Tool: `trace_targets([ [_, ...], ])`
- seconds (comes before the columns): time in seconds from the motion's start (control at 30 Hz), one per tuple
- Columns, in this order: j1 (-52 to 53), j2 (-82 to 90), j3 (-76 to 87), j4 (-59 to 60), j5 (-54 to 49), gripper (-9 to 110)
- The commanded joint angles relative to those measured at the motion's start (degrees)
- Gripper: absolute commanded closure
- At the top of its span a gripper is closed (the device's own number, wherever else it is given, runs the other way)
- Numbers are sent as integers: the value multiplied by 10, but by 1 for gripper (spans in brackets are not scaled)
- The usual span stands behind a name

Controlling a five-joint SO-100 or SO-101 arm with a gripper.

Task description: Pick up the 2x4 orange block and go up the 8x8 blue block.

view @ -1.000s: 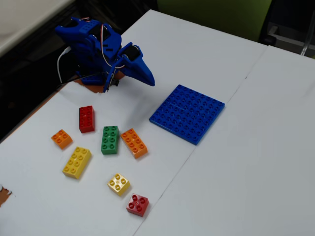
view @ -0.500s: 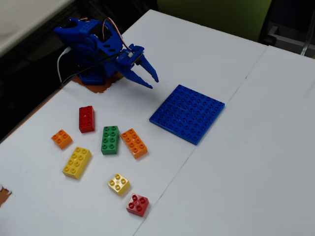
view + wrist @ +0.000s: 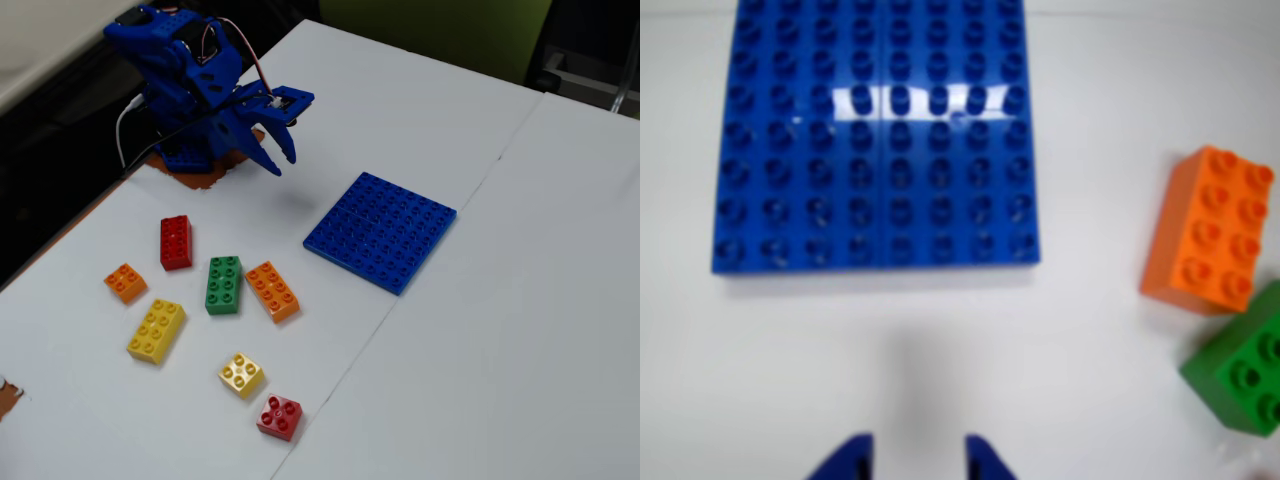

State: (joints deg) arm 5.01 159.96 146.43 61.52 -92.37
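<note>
- Arm: blue, mounted at the far-left corner of the white desk (image 3: 480,300) in the fixed view; its jaws (image 3: 280,158) hang above the bare desk surface, up and left of the baseplate.
- Jaws, state: parted, holding nothing; in the wrist view the two blue fingertips (image 3: 847,462) enter from the bottom edge with white desk showing in the gap between them.
- 8x8 blue block (image 3: 381,230): flat studded square, lying on the desk right of centre in the fixed view; nothing rests on it. In the wrist view (image 3: 875,135) it fills the upper left, ahead of the fingertips.
- 2x4 orange block (image 3: 273,291): lying flat on the desk, studs up, left of the 8x8 blue block and apart from it; untouched by the jaws. In the wrist view (image 3: 1208,230) it sits at the right edge.
- Green brick (image 3: 224,284): just beside the 2x4 orange block on its left in the fixed view, almost touching; partly in the wrist view (image 3: 1245,365), lower right.
- Red oblong brick (image 3: 176,241): up and left of the green brick.
- Small orange brick (image 3: 126,282): near the desk's left edge.
- Yellow oblong brick (image 3: 156,330): below the small orange brick.
- Small yellow brick (image 3: 241,375) and small red brick (image 3: 279,417): nearest the camera, close together.
</note>
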Motion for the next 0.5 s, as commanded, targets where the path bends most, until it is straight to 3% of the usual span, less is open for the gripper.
trace_targets([
  [0.0, 15, -208, -219, 46, 45, 90],
  [0.13, 53, -374, -345, 60, 105, 89],
  [0.27, 98, -446, -365, 13, 132, 89],
  [0.47, 151, -543, -443, 41, 77, 89],
])
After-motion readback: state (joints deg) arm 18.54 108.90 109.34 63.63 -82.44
